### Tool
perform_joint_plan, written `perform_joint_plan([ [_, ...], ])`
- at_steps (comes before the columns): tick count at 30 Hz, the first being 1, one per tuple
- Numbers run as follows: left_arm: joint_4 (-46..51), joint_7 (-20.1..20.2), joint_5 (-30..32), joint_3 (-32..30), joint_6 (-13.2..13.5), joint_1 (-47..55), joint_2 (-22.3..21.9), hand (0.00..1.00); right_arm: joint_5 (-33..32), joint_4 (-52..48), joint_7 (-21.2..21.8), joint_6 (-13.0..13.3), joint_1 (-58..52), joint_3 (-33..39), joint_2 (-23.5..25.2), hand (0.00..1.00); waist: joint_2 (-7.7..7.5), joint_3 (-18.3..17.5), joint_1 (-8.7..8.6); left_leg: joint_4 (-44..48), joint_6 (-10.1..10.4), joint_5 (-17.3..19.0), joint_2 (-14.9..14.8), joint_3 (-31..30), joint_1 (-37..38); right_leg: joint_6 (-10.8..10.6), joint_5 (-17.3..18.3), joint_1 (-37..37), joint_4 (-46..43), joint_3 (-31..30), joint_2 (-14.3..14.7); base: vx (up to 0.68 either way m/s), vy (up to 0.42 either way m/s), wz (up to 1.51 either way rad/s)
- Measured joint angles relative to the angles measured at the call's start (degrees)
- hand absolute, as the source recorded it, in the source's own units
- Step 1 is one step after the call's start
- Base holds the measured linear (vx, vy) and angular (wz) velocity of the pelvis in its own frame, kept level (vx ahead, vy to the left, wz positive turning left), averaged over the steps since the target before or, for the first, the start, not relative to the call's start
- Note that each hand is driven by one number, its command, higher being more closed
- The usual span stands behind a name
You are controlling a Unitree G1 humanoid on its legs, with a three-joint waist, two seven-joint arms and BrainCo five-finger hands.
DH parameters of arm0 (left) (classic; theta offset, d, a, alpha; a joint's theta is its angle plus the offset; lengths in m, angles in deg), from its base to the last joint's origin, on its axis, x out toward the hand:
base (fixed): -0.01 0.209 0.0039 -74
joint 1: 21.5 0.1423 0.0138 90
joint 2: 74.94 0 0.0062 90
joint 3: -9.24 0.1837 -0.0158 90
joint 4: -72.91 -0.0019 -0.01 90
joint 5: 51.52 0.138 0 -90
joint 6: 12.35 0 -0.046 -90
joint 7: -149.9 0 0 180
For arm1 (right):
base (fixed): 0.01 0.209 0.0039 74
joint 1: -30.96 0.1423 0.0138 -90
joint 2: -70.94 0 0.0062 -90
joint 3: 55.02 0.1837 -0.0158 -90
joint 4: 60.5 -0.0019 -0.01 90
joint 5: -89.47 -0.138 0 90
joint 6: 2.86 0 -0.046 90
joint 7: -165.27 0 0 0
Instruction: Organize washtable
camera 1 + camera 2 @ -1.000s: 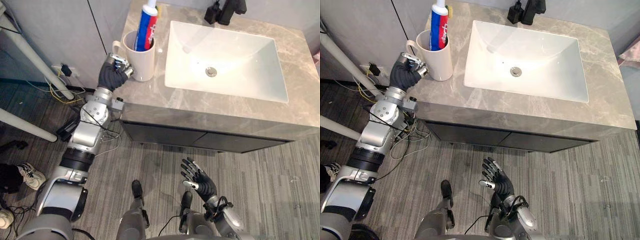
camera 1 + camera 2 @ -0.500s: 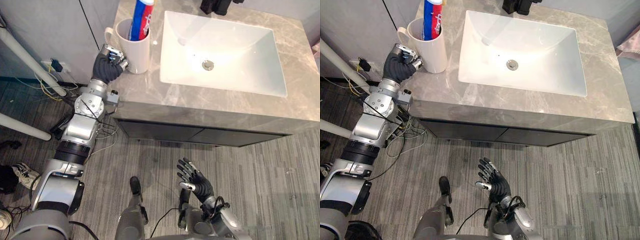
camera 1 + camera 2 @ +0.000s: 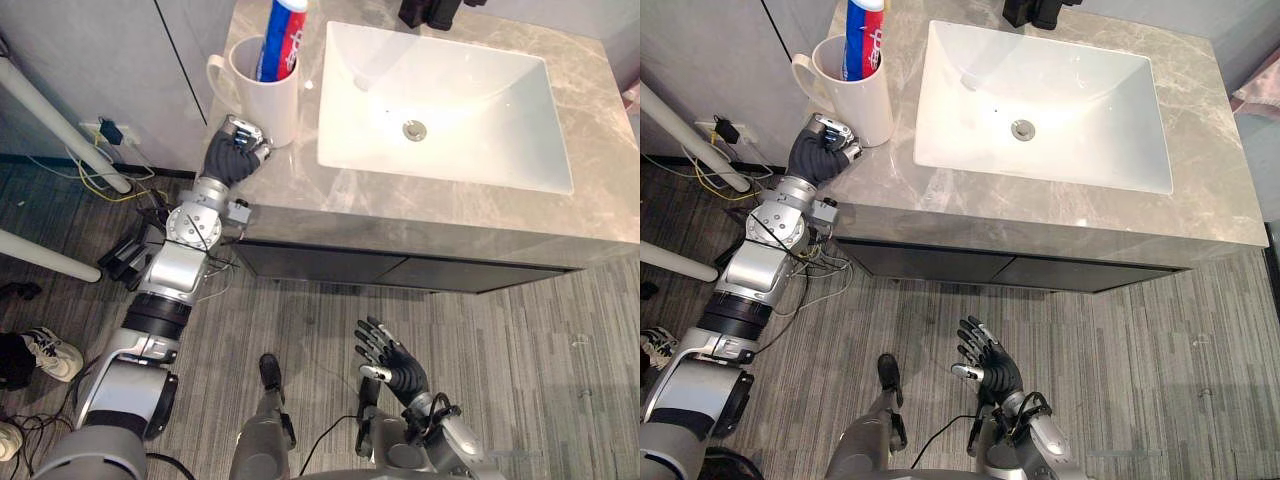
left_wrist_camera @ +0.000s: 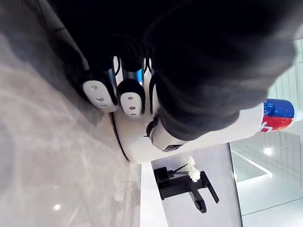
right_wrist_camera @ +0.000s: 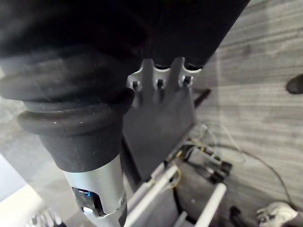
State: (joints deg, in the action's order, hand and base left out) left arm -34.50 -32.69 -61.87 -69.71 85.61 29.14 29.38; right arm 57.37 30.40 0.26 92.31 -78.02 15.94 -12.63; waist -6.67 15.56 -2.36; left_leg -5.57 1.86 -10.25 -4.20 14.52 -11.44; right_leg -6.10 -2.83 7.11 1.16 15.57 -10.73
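Curling empty just beside mug (image 3: 270, 100), left hand (image 3: 235, 152), sink (image 3: 450, 100) beyond, right hand (image 3: 398, 362) spread.

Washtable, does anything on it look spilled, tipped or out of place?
Nothing stands out. The white mug stands upright near the left edge of the counter with the toothpaste tube in it. The sink is empty, and the left hand is curled on the counter beside the mug.

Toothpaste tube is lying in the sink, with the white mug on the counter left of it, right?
No: the toothpaste tube stands inside the white mug, as the left eye view shows. The mug is on the counter left of the sink.
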Motion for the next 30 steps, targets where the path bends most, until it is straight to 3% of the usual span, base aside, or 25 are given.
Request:
perform_joint_plan([
  [13,-0.1,-0.3,0.0,0.1,0.1,-0.1,-0.9,1.0,0.0,0.0,0.0,0.0,0.0,-0.1,0.0,0.0,-0.26,0.1,-0.07,0.0,0.0,0.0,0.0,0.2,0.1,-0.2,-0.2,0.0,0.0,-0.1,0.0,0.0,0.0,0.0],
  [21,-4.8,-0.6,-0.1,2.7,-0.2,-6.4,-0.6,1.0,0.0,0.0,0.0,0.0,0.1,-2.3,0.1,0.0,-1.8,0.8,-0.17,-0.1,0.0,0.0,0.1,0.1,-0.1,-0.2,-0.1,0.1,0.0,-0.1,-0.1,0.0,0.0,0.0],
  [30,-12.2,0.6,-0.3,7.0,-1.6,-15.0,4.4,1.0,0.0,0.0,0.0,-0.1,0.2,-2.8,0.3,0.0,-2.22,1.0,-0.64,0.0,0.0,0.0,0.1,0.5,-0.6,-0.3,-0.4,0.9,0.0,-0.9,-0.1,0.0,0.0,-0.02],
])
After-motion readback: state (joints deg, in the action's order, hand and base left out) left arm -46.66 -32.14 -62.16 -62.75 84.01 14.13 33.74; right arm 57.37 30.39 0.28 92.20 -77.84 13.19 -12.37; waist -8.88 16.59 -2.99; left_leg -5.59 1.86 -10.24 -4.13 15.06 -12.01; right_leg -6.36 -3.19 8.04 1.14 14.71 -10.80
